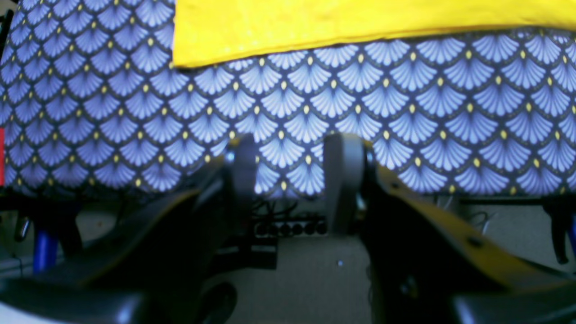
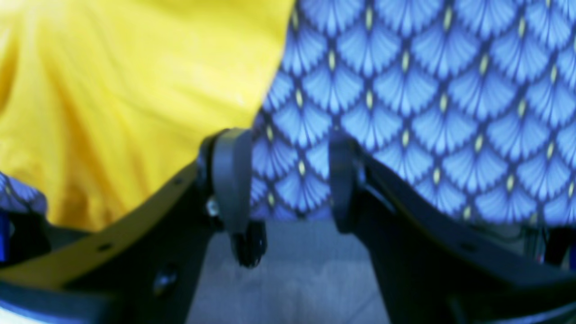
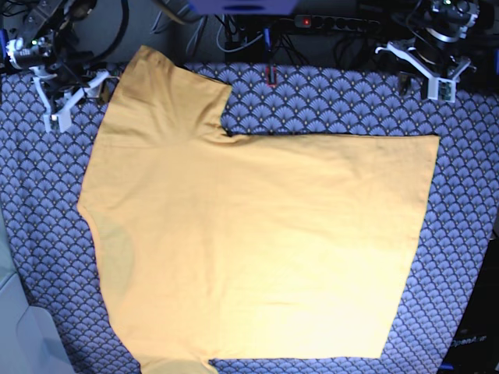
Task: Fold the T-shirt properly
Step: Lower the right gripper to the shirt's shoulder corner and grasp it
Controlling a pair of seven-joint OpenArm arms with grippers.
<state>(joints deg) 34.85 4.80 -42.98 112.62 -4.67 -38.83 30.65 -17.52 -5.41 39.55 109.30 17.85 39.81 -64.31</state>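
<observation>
T-shirt (image 3: 257, 241), yellow-orange, lies spread flat on the blue fan-patterned tablecloth (image 3: 468, 218) — unfolded. Left gripper (image 1: 288, 180) and right gripper (image 2: 283, 180) hover at the far corners, jaws apart, holding nothing.

Robotics lab workspace: table under a fan-patterned tablecloth (image 3: 327, 101), power strip (image 3: 343, 23) and tangled cables (image 3: 242, 35) along the back edge, arm mounts at both corners, bare floor (image 1: 310, 279) below.

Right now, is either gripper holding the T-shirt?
No; the left gripper and right gripper are open, off the T-shirt.
</observation>
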